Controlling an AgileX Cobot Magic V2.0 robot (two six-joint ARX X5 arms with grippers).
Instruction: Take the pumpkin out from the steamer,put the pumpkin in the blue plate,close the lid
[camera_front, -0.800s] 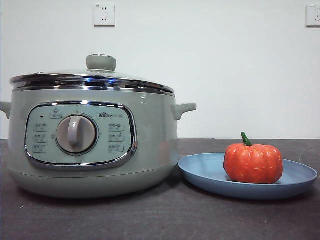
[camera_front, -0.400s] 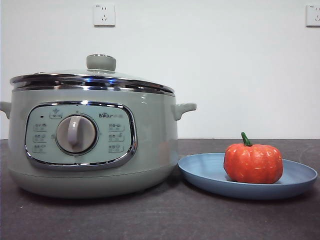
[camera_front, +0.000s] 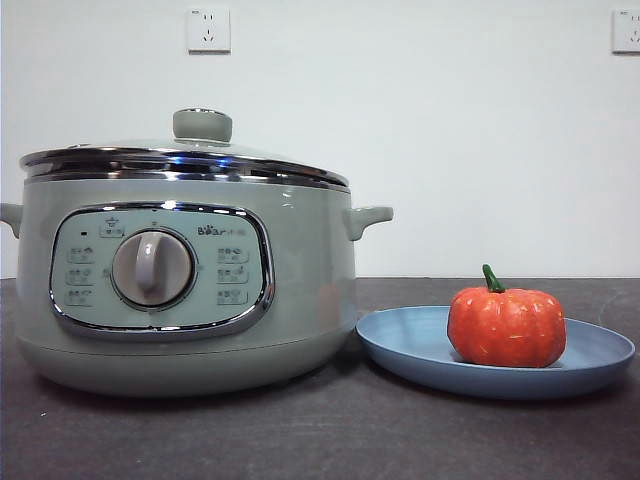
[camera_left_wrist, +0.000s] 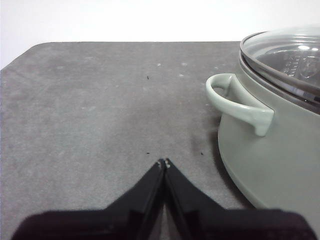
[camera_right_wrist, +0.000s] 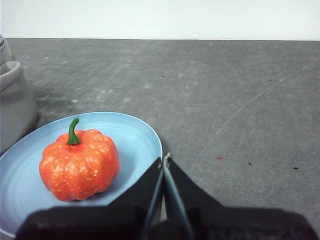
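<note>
The orange pumpkin (camera_front: 506, 326) with its green stem sits upright in the blue plate (camera_front: 410, 345), to the right of the pale green steamer (camera_front: 300, 290). The glass lid (camera_front: 200, 150) with its green knob rests shut on the steamer's chrome rim. My right gripper (camera_right_wrist: 165, 159) is shut and empty, just off the blue plate (camera_right_wrist: 135, 137) and beside the pumpkin (camera_right_wrist: 79, 164). My left gripper (camera_left_wrist: 163, 163) is shut and empty over bare table, beside the steamer (camera_left_wrist: 280, 160) and its side handle (camera_left_wrist: 240, 105); the lid (camera_left_wrist: 287, 50) shows at the edge. Neither arm appears in the front view.
Dark grey table (camera_front: 320, 440) runs in front of the steamer and plate. A white wall with two sockets (camera_front: 208, 28) stands behind. The table's rounded far corner (camera_left_wrist: 40, 50) shows in the left wrist view.
</note>
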